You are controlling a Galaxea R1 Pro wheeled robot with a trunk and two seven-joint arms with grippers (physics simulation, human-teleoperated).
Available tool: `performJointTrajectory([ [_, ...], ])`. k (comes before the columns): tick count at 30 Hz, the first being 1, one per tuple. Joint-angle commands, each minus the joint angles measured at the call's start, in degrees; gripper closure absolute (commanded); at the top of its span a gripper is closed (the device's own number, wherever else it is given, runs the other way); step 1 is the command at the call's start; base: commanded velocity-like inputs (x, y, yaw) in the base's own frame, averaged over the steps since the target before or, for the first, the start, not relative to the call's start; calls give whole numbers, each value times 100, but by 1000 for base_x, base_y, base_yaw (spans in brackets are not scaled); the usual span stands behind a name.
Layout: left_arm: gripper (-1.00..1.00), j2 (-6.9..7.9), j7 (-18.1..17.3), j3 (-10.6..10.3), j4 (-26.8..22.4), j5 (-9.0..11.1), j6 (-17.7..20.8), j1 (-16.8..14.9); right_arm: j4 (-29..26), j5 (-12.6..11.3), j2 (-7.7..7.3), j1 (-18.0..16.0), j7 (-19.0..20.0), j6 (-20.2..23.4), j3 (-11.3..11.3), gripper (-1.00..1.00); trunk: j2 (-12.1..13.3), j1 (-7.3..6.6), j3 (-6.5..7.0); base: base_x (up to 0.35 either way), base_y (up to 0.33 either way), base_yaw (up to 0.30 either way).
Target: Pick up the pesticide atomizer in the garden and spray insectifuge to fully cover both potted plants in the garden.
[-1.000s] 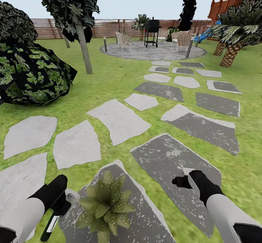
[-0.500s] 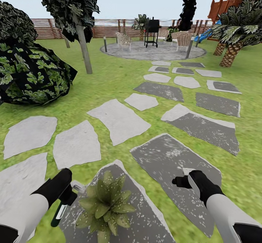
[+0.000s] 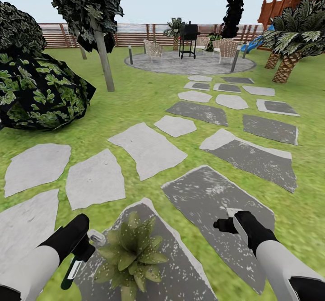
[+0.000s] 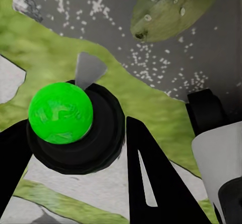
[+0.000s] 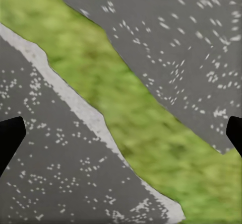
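The garden lawn [image 3: 135,98] and stone slabs [image 3: 146,147] spread beyond the potted plant [image 3: 128,251]. Just beside that plant, the left gripper [image 3: 81,249] clamps the spray bottle [image 3: 74,265]; best aim its nozzle squarely at the leaves. The right gripper [image 3: 225,224] hangs wide open, empty.

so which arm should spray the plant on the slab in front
Left. Its gripper already holds the atomizer, nozzle beside the potted plant. The right gripper is open and empty.
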Motion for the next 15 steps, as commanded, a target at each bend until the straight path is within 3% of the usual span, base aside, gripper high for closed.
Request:
performJointTrajectory([
  [1, 100, 0, -61, -28, -10, -56, 7, -14, -9, -2, 2, -1, 19, 29, -25, -100, -2, -1, -5, 0, 0, 0],
  [8, 100, -383, -42, -36, -28, -67, 12, -69, -9, -2, 2, -1, 19, 30, -25, -100, -2, -1, -5, 0, 0, 0],
  [15, 100, -423, -34, -41, -28, -70, 9, -21, -9, -11, 2, -1, 19, 31, -25, -100, -2, -1, -5, -77, 81, -13],
])
